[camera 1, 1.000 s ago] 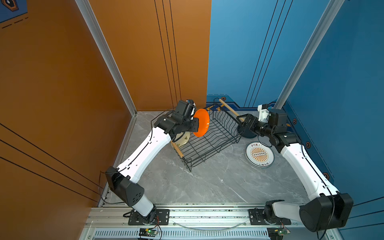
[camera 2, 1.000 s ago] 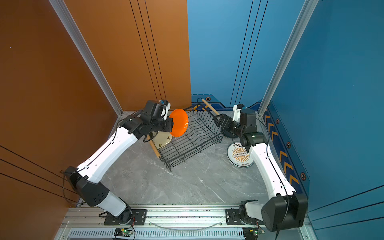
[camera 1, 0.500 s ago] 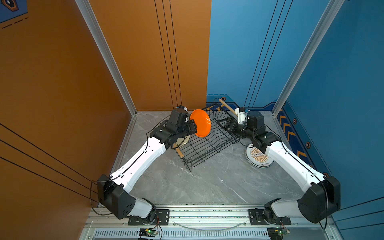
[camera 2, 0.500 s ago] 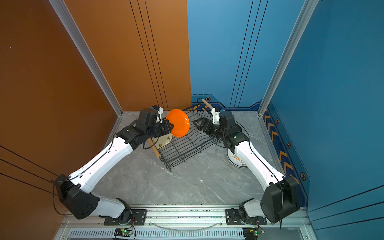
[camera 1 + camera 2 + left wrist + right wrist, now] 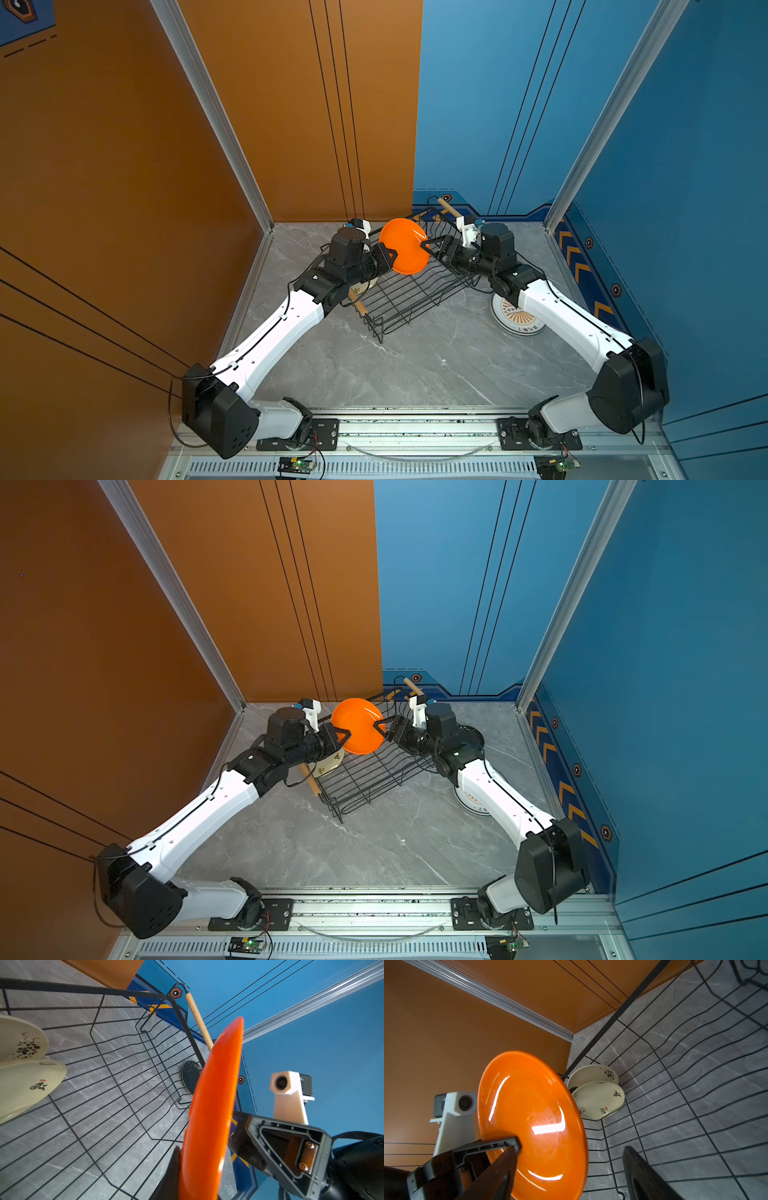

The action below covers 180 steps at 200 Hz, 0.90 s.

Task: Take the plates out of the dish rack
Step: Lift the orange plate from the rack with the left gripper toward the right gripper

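The left gripper (image 5: 390, 254) is clenched on one edge of a plain glossy orange round plate (image 5: 405, 245), which it holds tilted on edge in the air above the far end of the black wire rectangular dish rack (image 5: 415, 299). The right gripper (image 5: 426, 245) straddles the opposite rim with its jaws apart. The right wrist view shows a gap between one finger (image 5: 643, 1178) and the plate.

Inside the rack, two cream round plates with dark painted marks (image 5: 593, 1075) (image 5: 600, 1099) lean at the end nearest the left arm. The rack has two light wooden rod handles (image 5: 449, 206) (image 5: 360, 306).

On the grey marble tabletop (image 5: 415, 365) outside the rack lie one black round plate (image 5: 191, 1076) and one white plate with an orange sunburst (image 5: 517, 322). The right arm partly covers the sunburst plate, and I cannot tell whether others are stacked beneath it.
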### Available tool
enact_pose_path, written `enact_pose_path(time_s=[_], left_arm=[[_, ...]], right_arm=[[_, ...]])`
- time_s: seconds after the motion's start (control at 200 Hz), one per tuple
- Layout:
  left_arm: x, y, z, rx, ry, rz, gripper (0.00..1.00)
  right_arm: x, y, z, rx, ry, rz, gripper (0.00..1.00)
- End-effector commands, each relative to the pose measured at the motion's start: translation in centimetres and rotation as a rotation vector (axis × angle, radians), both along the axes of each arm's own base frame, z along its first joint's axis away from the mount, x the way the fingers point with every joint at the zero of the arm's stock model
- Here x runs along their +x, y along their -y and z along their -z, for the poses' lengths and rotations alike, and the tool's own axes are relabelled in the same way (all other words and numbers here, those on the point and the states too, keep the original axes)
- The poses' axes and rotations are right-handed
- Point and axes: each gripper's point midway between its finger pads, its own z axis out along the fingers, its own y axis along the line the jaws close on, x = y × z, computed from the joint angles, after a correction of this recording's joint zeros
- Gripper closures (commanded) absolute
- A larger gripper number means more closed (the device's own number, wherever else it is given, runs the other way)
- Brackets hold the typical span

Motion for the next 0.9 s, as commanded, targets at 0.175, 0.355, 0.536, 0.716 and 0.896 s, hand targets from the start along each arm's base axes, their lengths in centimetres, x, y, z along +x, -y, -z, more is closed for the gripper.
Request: enact_pose_path(time_s=[0.175, 0.355, 0.536, 0.716, 0.896], left_arm=[[0.3, 1.3, -2.3, -0.188, 0.047, 0.053, 1.0], [0.7, 2.0, -1.9, -0.207, 0.03, 0.073, 0.96], [1.0, 2.7, -1.3, -0.224, 0.016, 0.089, 0.93], [1.3, 3.1, -1.1, -0.23, 0.01, 0.102, 0.88], [1.4, 2.9, -1.0, -0.206, 0.033, 0.103, 0.59]], right_arm=[[0.3, -2.2, -1.5, 0.165, 0.007, -0.08, 0.39], [0.4, -2.2, -1.9, 0.192, 0.013, -0.089, 0.55], [0.4, -2.3, -2.4, 0.24, 0.017, -0.104, 0.71], [0.6, -2.1, -2.4, 0.251, 0.016, -0.104, 0.84], [0.7, -1.9, -2.5, 0.252, 0.02, -0.102, 0.96]])
